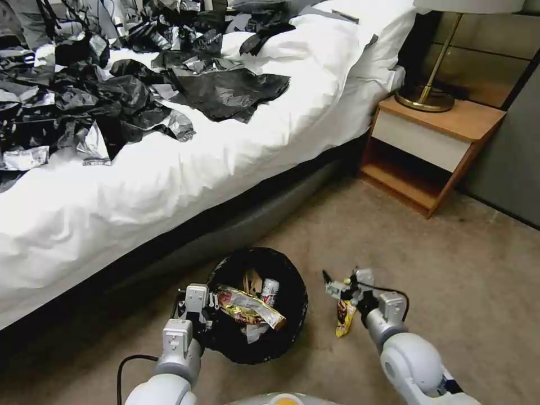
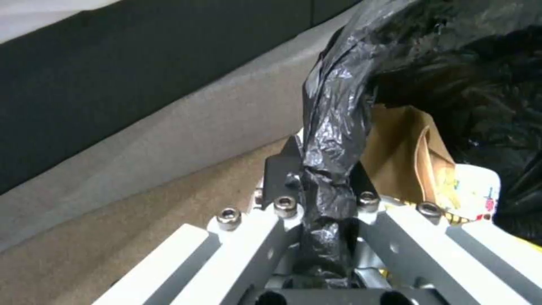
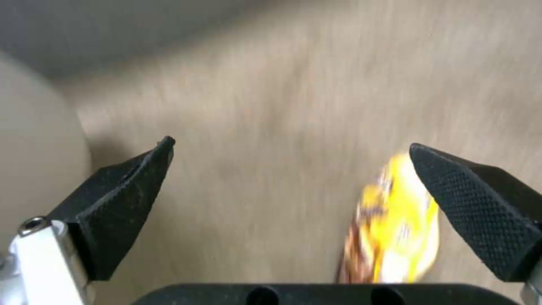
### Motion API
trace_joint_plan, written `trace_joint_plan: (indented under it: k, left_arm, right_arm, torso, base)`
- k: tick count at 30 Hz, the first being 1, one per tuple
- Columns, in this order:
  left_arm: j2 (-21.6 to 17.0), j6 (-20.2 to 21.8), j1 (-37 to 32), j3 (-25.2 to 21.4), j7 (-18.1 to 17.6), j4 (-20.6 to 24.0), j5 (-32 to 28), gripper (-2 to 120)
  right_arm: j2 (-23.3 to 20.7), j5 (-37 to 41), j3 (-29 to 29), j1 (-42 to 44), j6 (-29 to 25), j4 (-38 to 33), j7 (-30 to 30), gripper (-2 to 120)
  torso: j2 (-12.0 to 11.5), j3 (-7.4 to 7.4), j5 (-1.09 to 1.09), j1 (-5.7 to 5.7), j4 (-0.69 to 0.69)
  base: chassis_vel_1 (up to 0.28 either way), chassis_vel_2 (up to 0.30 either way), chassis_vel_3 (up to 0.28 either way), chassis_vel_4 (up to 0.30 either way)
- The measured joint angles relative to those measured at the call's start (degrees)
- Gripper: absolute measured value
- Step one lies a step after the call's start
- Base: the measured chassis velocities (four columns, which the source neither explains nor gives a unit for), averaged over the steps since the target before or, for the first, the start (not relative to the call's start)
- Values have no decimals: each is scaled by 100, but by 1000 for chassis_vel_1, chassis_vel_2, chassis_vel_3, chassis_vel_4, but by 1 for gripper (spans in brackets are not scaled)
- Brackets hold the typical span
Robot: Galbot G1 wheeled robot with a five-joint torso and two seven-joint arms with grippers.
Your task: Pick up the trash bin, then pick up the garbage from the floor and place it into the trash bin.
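Both arms are seen at the near edge of the head view, reaching down toward the carpet. At the near left, the left gripper is clamped on the bag-covered rim of the trash bin; in the left wrist view its fingers are pinched on a twisted fold of crinkly black plastic. The trash bin, a round bucket lined with a glossy black bag, is placed between the two arms, just in front of the bed base. Inside it a long foil wrapper, crumpled brown paper and a small white can are lying.

At the near right, the right gripper is spread wide, its textured black pads well apart. A yellow wrapper is seen just beside one pad in the right wrist view; whether it is touched cannot be told. It lies well apart from the trash bin's rim.

Open beige carpet, short-piled and bare, extends to the right and far right. To the left the room is closed by a bed with a white sheet, strewn with black bags. At the far right a wooden nightstand carries a brass lamp base.
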State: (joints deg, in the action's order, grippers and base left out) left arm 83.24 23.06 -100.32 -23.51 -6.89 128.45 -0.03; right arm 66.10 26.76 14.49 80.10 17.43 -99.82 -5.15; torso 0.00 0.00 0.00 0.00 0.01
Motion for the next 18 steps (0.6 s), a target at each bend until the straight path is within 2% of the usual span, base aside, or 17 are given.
trace_joint_plan:
  k: [1, 5, 6, 10, 18]
  left_arm:
    - [0, 0, 0, 0, 0, 0, 0, 1]
    - [3, 15, 18, -19, -19, -4, -25, 1]
    - [3, 15, 18, -19, -19, -4, -25, 1]
    - [16, 15, 8, -23, -23, -16, -25, 1]
    - [34, 11, -5, -3, -30, -34, -3, 1]
  right_arm:
    - [0, 0, 0, 0, 0, 0, 0, 100]
    - [32, -42, -181, -200, 94, 856, 142, 100]
    - [32, -42, -181, -200, 94, 856, 142, 100]
    - [202, -350, -156, -268, -32, 1411, 324, 100]
    - [284, -577, 4, -282, -243, 1776, 424, 100]
  torso:
    - [0, 0, 0, 0, 0]
    - [0, 0, 0, 0, -1]
    - [0, 0, 0, 0, -1]
    - [0, 0, 1, 0, -1]
    - [0, 0, 0, 0, -1]
  base:
    - [0, 0, 0, 0]
    - [0, 0, 0, 0]
    - [0, 0, 0, 0]
    - [0, 0, 0, 0]
    - [0, 0, 0, 0]
